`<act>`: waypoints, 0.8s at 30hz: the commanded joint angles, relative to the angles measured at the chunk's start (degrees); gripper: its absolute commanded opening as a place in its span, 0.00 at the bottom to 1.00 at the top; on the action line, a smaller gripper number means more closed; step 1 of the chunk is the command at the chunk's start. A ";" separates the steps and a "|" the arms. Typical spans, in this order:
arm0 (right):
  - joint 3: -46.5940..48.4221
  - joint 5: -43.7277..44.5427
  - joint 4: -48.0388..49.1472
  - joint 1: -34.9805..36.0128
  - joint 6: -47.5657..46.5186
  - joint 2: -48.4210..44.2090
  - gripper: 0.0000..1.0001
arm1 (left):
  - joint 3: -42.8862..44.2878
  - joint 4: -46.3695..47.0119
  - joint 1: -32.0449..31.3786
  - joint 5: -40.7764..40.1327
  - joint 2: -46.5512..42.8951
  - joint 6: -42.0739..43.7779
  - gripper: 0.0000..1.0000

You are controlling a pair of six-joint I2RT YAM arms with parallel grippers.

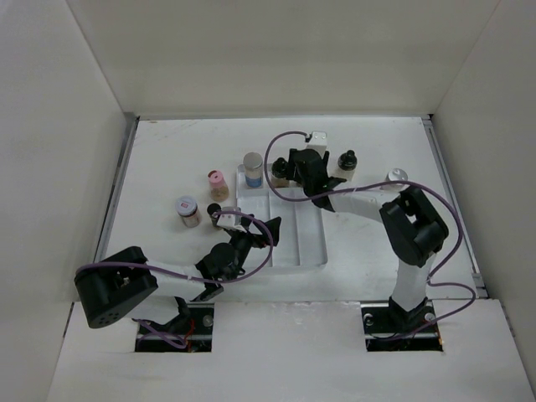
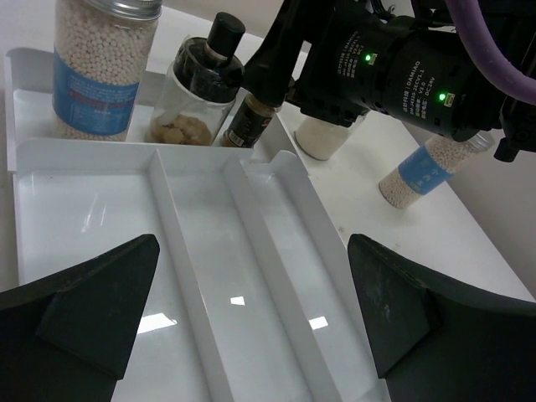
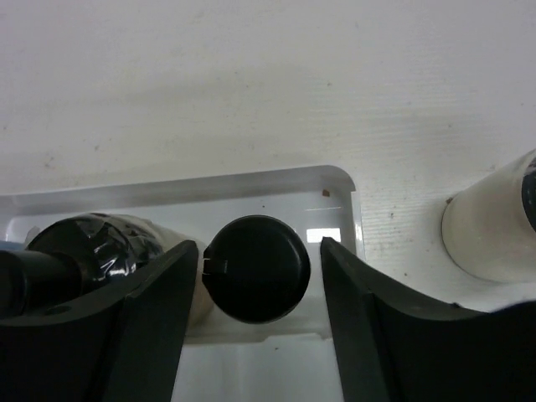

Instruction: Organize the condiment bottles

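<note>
The white divided tray (image 1: 303, 239) lies mid-table. Its back compartment holds a silver-capped jar with a blue label (image 1: 252, 168), a black-capped jar of tan lumps (image 2: 194, 105) and a small dark bottle (image 2: 250, 119). My right gripper (image 1: 295, 173) hovers over that small bottle. In the right wrist view its black cap (image 3: 257, 268) sits between the open fingers (image 3: 163, 310), with a gap on each side. My left gripper (image 2: 251, 310) is open and empty above the tray's long compartments (image 2: 201, 276). A pink-capped bottle (image 1: 218, 184) and a short jar (image 1: 188, 210) stand left of the tray.
Right of the tray stand a black-capped bottle (image 1: 347, 163) and a silver-capped bottle (image 1: 395, 177); the latter shows a blue label in the left wrist view (image 2: 425, 167). White walls enclose the table on three sides. A purple cable loops over each arm.
</note>
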 commanded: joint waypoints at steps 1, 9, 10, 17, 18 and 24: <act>0.50 0.51 3.24 0.88 1.27 -1.90 0.75 | 1.38 2.22 -0.17 0.70 -0.76 -0.84 1.00; -1.86 4.02 -0.97 1.15 1.09 -11.64 0.83 | 1.38 2.22 -0.26 0.78 -1.02 -0.84 1.00; -3.27 4.63 -1.15 1.15 1.27 -13.57 0.84 | 1.38 2.22 -0.26 0.79 -0.85 -0.84 1.00; -14.42 9.29 -2.30 -6.22 1.62 -29.48 0.85 | 1.47 2.22 -0.35 1.05 -0.58 -0.84 1.00; -16.10 10.08 -2.47 -8.15 1.36 -32.03 0.85 | 1.47 2.22 -0.43 1.05 -0.67 -0.84 1.00; -20.51 13.08 -10.80 -21.15 1.00 -42.85 0.98 | 1.56 2.22 -0.43 1.31 -0.49 -0.93 1.00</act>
